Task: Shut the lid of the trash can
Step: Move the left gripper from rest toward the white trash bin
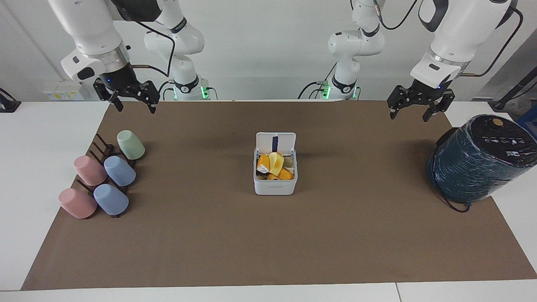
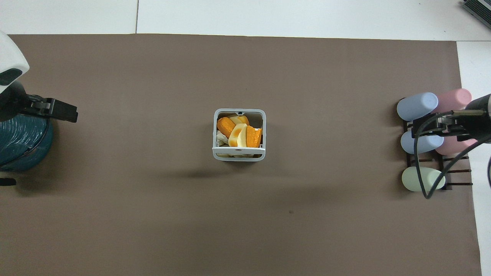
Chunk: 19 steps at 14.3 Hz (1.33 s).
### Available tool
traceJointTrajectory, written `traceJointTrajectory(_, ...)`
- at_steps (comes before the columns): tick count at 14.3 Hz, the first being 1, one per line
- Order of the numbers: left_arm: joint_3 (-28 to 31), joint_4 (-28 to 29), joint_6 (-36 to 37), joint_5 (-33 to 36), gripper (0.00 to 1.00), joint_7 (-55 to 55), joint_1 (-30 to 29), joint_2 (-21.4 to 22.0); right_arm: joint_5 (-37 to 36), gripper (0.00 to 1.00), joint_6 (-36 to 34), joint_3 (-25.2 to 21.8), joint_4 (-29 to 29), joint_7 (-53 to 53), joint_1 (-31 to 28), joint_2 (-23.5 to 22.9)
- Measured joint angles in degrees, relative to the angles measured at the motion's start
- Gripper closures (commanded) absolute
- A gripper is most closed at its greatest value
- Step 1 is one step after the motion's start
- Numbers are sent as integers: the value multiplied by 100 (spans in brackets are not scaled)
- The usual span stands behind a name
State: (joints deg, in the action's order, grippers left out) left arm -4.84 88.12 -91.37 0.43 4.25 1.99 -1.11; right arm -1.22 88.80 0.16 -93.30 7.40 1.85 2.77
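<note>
The trash can [image 1: 275, 184] is a small white square box in the middle of the brown mat; it also shows in the overhead view [image 2: 238, 156]. It holds orange and yellow scraps [image 1: 275, 165]. Its lid [image 1: 275, 143] stands upright and open, hinged on the side nearer the robots, with the dark blue strip on its underside showing. My right gripper [image 1: 135, 107] is open and empty, up over the mat's edge toward the right arm's end. My left gripper [image 1: 410, 114] is open and empty, up over the mat's edge toward the left arm's end. Both are well apart from the can.
A large dark teal wrapped cylinder [image 1: 482, 161] lies at the left arm's end of the mat. A dark rack [image 1: 102, 147] with several pink, blue and green cups [image 1: 119, 170] sits at the right arm's end.
</note>
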Motion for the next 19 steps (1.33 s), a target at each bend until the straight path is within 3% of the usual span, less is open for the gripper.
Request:
traceJointTrajectory(11,-50,97,16,-13,0,-11,100,46,0,0,0,-3,-4,0,-1,1)
traceJointTrajectory(16,-115,1271,-92,-38,0,-1012,1222,595,0,0,0,-3,-5,0,-1,2)
traceJointTrajectory(19,-140,1985,-309,-265,22,-1817,1985,1011,0,0,0,-3,-6,0,-1,3)
